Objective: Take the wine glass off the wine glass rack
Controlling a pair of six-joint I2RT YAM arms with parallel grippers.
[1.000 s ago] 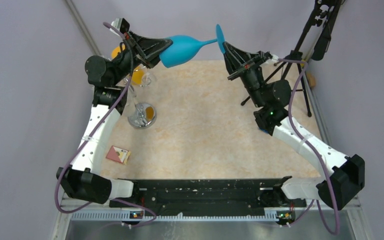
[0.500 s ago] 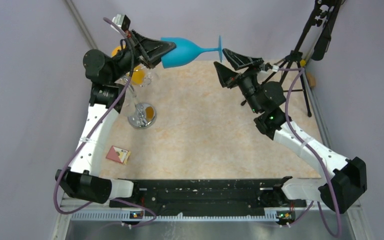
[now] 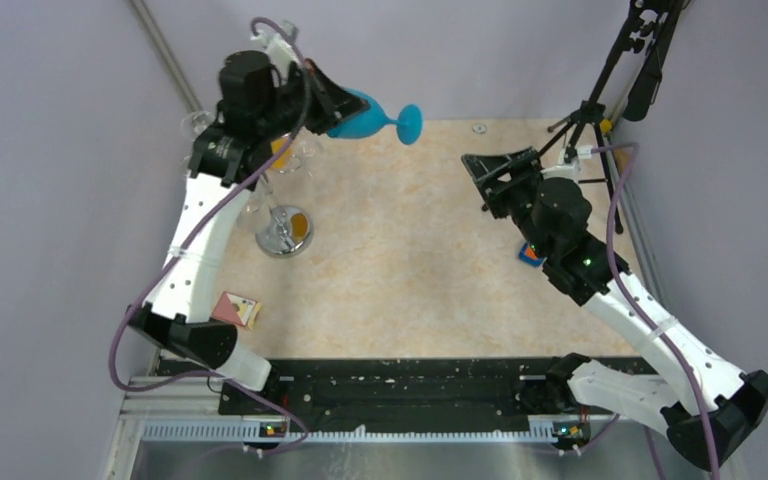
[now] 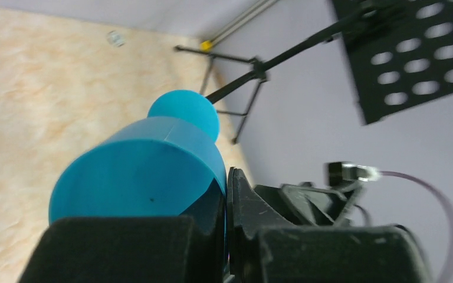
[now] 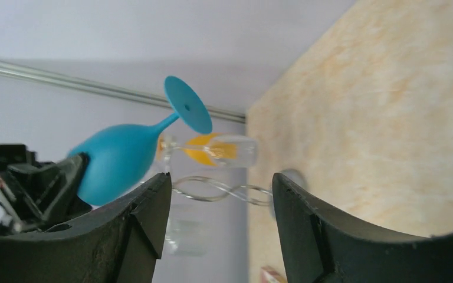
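Held object: an opaque blue wine glass lies on its side in the air at the upper left of the overhead view. Its round foot points toward the centre of the frame.
Left gripper: clamped on the rim of the blue wine glass. In the left wrist view the bowl opens out to the left of the closed black fingers.
Right gripper: fingers spread wide with nothing between them, at the right of centre and well apart from the glass.
Rack: the chrome wire wine glass rack, with its round shiny base, stands under the left arm at the left of the frame. The blue wine glass is clear of its arms.
Other glass: an orange wine glass hangs on the rack, just beside the left arm.
Slip risk: the grip is on a smooth, rounded bowl, so a tilt or jolt could likely let the glass slide out foot first.
Collision risk: swinging low could knock the rack or the orange glass, which would probably topple.
Background: a black camera tripod stands at the upper right.
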